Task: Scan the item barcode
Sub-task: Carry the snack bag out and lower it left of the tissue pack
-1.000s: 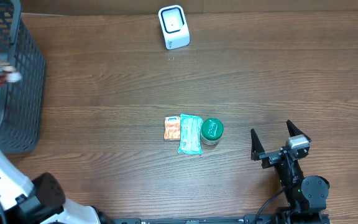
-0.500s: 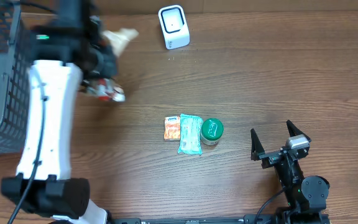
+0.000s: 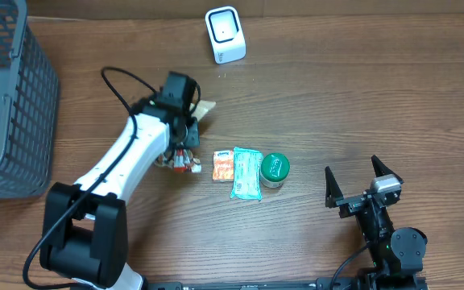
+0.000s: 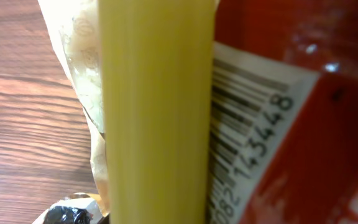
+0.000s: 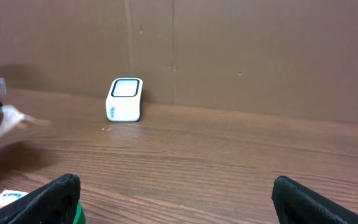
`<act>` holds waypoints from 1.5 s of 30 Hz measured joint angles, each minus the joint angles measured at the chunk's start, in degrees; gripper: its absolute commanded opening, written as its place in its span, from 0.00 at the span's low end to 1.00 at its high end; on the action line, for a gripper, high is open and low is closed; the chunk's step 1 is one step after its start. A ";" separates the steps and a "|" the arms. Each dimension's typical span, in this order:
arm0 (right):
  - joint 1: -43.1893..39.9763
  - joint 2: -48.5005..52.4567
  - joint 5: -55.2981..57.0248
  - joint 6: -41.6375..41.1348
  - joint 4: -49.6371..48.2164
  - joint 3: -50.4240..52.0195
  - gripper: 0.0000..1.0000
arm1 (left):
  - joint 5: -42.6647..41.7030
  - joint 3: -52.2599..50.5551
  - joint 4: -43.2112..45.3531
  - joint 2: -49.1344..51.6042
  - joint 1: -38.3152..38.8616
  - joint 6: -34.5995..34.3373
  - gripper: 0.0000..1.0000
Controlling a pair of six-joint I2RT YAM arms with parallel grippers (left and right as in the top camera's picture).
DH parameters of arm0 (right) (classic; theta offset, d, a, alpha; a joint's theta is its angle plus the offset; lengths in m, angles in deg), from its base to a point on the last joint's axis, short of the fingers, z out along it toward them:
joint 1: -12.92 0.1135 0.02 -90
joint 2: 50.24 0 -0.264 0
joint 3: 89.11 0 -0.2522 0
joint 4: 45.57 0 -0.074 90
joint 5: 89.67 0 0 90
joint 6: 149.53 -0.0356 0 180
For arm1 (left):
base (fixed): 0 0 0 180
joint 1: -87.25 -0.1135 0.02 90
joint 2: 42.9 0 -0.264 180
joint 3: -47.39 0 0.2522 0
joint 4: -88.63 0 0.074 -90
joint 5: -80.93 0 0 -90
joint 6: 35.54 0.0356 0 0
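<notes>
My left gripper [image 3: 180, 113] is shut on the item, a red and yellow snack packet [image 3: 184, 159], which it holds left of the table's middle. One cream end of the packet [image 3: 204, 108] sticks out towards the scanner. The left wrist view is filled by the packet [image 4: 334, 137], its barcode [image 4: 244, 118] and a yellow strip [image 4: 157, 112]; the fingers are hidden. The white scanner [image 3: 225, 34] stands at the far edge and also shows as the scanner [image 5: 125, 99] in the right wrist view. My right gripper [image 3: 359, 184] rests open and empty at the front right.
A grey mesh basket [image 3: 10, 105] stands at the far left. An orange packet [image 3: 224, 166], a teal packet [image 3: 247, 173] and a green-lidded can [image 3: 275, 169] lie together mid-table, just right of the held packet. A cardboard wall [image 5: 260, 56] backs the table.
The left arm has swung from the basket at the far left out over the table, carrying the packet right and down to beside the mid-table items. The right arm has not moved.
</notes>
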 measured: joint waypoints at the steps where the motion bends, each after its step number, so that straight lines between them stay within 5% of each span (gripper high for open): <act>1: 0.00 0.00 -0.02 0.00 0.00 0.00 1.00 | 0.22 -1.90 1.64 0.00 0.35 -0.37 0.15; 8: 0.00 -0.02 0.00 -0.02 0.02 0.00 1.00 | 1.07 -8.72 9.38 0.00 0.72 -1.49 0.60; 20: 0.00 0.00 0.00 -0.02 0.02 0.00 1.00 | 0.83 -8.81 8.83 0.00 0.70 -1.53 0.84; 28: 0.00 0.00 0.00 0.00 0.04 0.00 1.00 | 0.85 4.50 -4.57 -0.02 0.55 1.77 0.84; 29: 0.00 0.00 0.00 0.02 0.00 0.00 1.00 | 0.85 5.99 -5.68 -0.07 0.55 2.12 0.79; 32: 0.00 0.00 -0.02 -0.02 0.04 0.00 1.00 | 0.87 9.92 -9.33 -0.07 0.55 2.86 0.42; 39: 0.00 0.00 0.00 0.00 0.02 0.00 1.00 | 4.37 9.90 -11.96 -0.07 -0.22 4.28 0.28; 45: 0.00 0.00 -0.02 0.00 0.04 0.00 1.00 | 7.76 5.95 -11.78 -0.07 -3.50 4.42 0.26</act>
